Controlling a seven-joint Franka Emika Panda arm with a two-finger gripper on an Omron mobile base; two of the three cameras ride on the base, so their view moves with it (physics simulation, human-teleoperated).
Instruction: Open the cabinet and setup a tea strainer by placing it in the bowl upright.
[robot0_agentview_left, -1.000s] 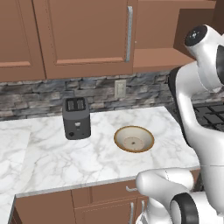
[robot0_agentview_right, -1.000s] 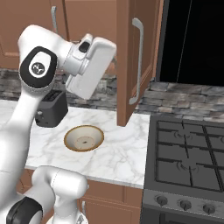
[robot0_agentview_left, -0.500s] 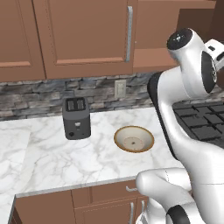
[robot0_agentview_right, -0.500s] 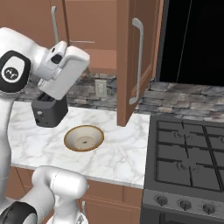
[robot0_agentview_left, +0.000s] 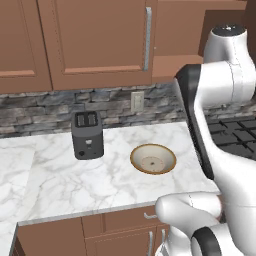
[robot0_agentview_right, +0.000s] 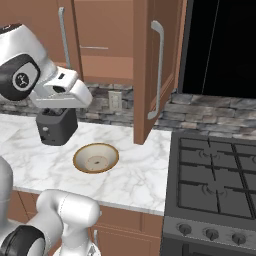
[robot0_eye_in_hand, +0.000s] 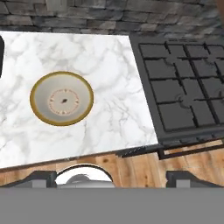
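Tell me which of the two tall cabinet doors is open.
The right-hand door, nearest the stove: it stands swung out over the counter, edge-on in the right base view. The left door, above the toaster, lies flat and closed.

The bowl (robot0_agentview_left: 153, 159) sits on the bench (robot0_agentview_left: 60, 182), with the toaster (robot0_agentview_left: 88, 134) just left and behind it, the stove (robot0_agentview_right: 220, 185) to its right, the cabinet (robot0_agentview_right: 150, 65) above, door open.
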